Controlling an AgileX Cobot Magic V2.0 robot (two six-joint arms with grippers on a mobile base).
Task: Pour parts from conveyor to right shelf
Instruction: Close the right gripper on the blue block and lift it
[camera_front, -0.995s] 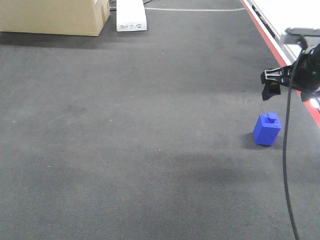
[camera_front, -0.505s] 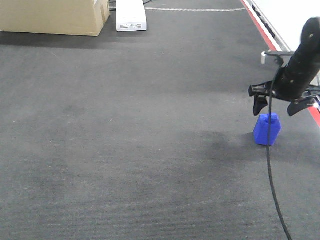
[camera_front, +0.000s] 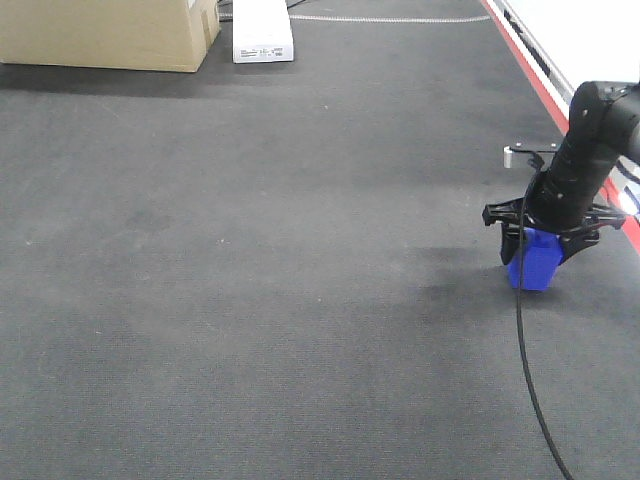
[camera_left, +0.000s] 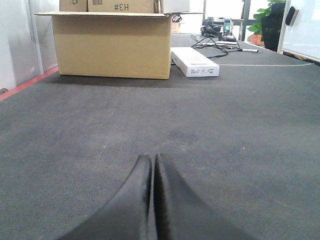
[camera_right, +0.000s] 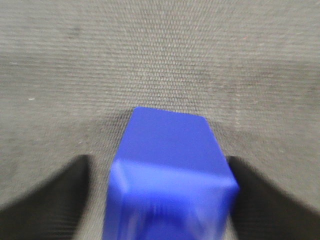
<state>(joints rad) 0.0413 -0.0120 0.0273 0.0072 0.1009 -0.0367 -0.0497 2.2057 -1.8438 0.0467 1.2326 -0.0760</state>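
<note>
Task progress is at the pick-up stage: the blue stud block (camera_front: 536, 270) stands on the dark grey conveyor belt (camera_front: 300, 260), no lift is evident, and the transfer to the right shelf is not yet done; the shelf does not appear in any view. The right end effector (camera_front: 538, 252) is lowered over the block with its jaws spread, one finger on each side. In the right wrist view, the block (camera_right: 170, 165) fills the centre of the frame, between the two dark fingers (camera_right: 47, 200), and a strip of belt shows between the block and only the finger on the left, so contact on both sides is not evident. Judged from this, the right end effector is open and straddles the block without yet clamping it. The block sits directly beneath the right end effector, upright on the belt, with the red edge strip (camera_front: 530, 70) just beyond it on the outboard side. The stud is hidden by the end effector in the front-facing view and is blurred in the wrist view. The left end effector (camera_left: 152, 200) is closed, its fingertips pressed together with nothing between them, and it hovers low over bare belt. A cardboard box (camera_left: 112, 45) and a flat white box (camera_left: 195, 62) stand well ahead of the left end effector, far from the block. Remaining steps, as a judgement: close the jaws on the block, lift it, carry it to the right shelf and release it there.
</note>
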